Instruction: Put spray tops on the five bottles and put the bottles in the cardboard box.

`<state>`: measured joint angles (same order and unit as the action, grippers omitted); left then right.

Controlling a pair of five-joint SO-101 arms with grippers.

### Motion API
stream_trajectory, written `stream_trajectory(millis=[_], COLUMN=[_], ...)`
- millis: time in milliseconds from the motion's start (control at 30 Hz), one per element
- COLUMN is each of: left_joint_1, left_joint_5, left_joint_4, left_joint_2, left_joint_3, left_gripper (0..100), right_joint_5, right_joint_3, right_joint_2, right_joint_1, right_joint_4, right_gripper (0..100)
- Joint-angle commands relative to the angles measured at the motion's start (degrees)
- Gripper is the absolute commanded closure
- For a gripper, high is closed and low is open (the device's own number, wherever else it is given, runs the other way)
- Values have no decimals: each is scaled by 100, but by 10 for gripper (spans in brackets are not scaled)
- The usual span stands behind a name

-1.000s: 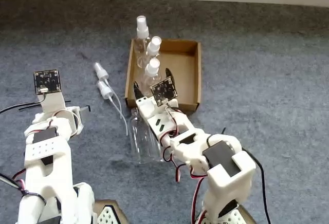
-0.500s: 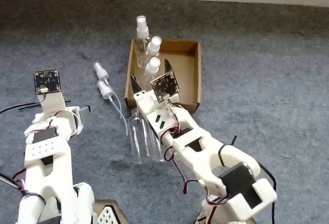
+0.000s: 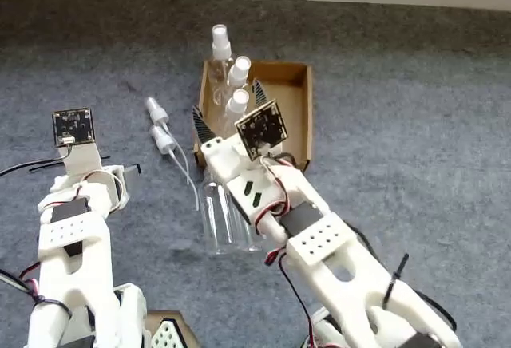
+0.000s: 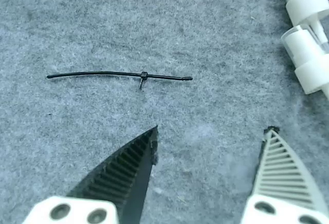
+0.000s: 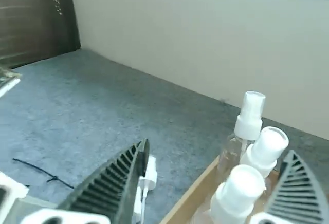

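The cardboard box (image 3: pixel 291 116) lies at the middle back. Three capped bottles stand in a row at its left side: one (image 3: pixel 220 45) at the far corner, one (image 3: pixel 239 69), one (image 3: pixel 235 103). Two clear bottles (image 3: pixel 225 214) without tops lie side by side on the carpet before the box. Two loose spray tops (image 3: pixel 160 124) lie left of it. My right gripper (image 3: pixel 227 104) hangs open over the box's front left corner, around nothing; its view shows the capped bottles (image 5: pixel 257 147) between its fingertips. My left gripper (image 4: pixel 212 130) is open above bare carpet, the spray tops (image 4: pixel 308 39) beside it.
A black cable tie (image 4: pixel 118 75) lies on the grey carpet just ahead of the left gripper. The right half of the box floor (image 3: pixel 283 100) is bare. A pale wall (image 5: pixel 205 39) rises behind the carpet.
The right arm has stretched forward from above the lying bottles to over the box's front left corner, and its fingers have stayed open. The left arm has kept still.
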<state>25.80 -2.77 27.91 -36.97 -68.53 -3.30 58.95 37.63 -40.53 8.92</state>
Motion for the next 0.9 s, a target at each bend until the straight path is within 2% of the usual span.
stream_trajectory(millis=[0,100,267,367,467,533,600,733,867], left_joint_1=[-84,-75,-75,-57,-57,-57,-57,-57,-48], left_joint_5=[26,26,26,26,26,26,26,9,18], left_joint_4=[-97,-97,-97,-97,-97,-97,-132,-695,-835], left_joint_2=[-22,-13,-13,-13,-13,-13,-13,-13,-22], left_joint_3=[110,110,110,110,110,101,22,-251,-303], left_gripper=[713,713,713,713,713,713,713,713,713], right_joint_5=[-70,-70,-35,-18,457,677,519,-378,-211], right_joint_3=[-84,-154,-497,-497,-479,-523,-532,-523,-470], right_joint_2=[1235,2114,3380,3899,4119,4145,4163,4163,4119], right_joint_1=[-277,-312,-321,-312,-268,4,400,1429,1763], right_joint_4=[-1446,-2598,-4488,-5165,-5842,-6387,-6897,-7521,-7644], right_gripper=[668,730,998,974,989,990,990,990,989])
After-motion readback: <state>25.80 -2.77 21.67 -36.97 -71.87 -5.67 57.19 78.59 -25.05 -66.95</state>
